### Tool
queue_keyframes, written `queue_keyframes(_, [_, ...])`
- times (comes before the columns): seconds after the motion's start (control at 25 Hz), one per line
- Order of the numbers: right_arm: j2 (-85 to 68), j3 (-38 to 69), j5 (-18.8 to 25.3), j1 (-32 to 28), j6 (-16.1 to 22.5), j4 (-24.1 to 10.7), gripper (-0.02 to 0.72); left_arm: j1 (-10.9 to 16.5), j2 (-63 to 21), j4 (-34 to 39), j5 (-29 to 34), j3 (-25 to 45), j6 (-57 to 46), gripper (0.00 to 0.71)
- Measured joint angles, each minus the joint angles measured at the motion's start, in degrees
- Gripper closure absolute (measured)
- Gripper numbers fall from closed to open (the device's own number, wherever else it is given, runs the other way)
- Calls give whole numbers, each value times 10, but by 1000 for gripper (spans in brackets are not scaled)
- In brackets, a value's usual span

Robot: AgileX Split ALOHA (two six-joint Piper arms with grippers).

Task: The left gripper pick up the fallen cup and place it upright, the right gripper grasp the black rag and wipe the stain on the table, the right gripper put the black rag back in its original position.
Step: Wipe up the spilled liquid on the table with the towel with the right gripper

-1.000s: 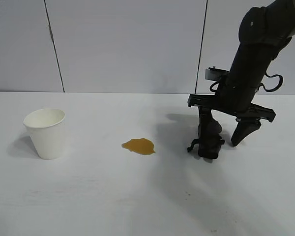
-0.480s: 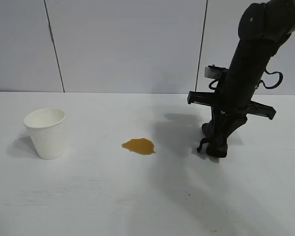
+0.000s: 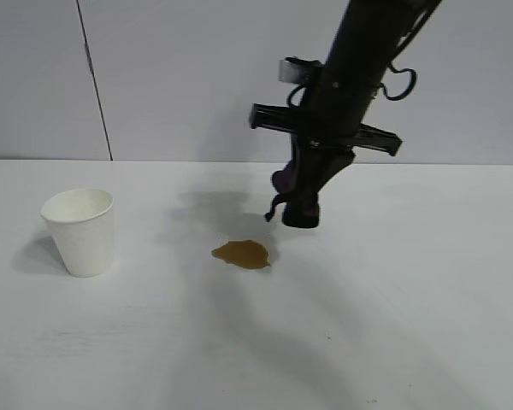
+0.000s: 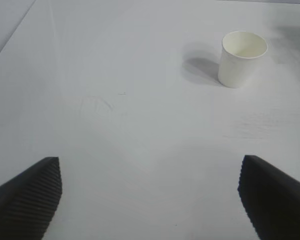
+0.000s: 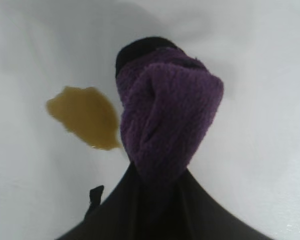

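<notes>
the right gripper (image 3: 301,209) had its jaws clamped on the black rag (image 3: 292,192), which bulged purple beyond the fingertips and hung clear of the table (image 3: 427,282). taking the stain (image 3: 240,254) as landmark: the rag was above it and just to the right-arm side, not touching it, with the gripper pointing steeply down. the stain lay unsmeared, an amber blotch with its outline whole. the cup (image 3: 80,231) stood upright, well apart from the stain on the left-arm side, so the first step looked complete. the left gripper (image 4: 150,200) was farther from the stain than the cup, jaws spread wide and holding nothing. step in hand, by judgement: carrying the rag to the stain before wiping. the next move would call for a short shift over the blotch, a descent until the cloth presses on the table, then strokes across the liquid without losing the grip.
</notes>
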Motion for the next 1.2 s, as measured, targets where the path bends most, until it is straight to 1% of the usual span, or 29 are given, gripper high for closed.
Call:
queue_keyframes(0.16, [1,-1,-23,45,14,1,611,0,0,0,0,0,0,22])
queue_keyframes(0.32, [5,-1,-36,61,30,-2,611,0,0,0,0,0,0,22])
queue_keyframes(0.72, [50,-1,-65,63,76,-2,611,0,0,0,0,0,0,22])
queue_keyframes(0.88, [64,-1,-69,63,84,-2,611,0,0,0,0,0,0,22])
queue_keyframes(0.96, [68,-1,-79,63,87,-1,611,0,0,0,0,0,0,22])
queue_keyframes(1.04, [72,-5,-82,63,94,4,611,0,0,0,0,0,0,22])
queue_keyframes(1.2, [87,-6,-87,63,96,27,611,0,0,0,0,0,0,22])
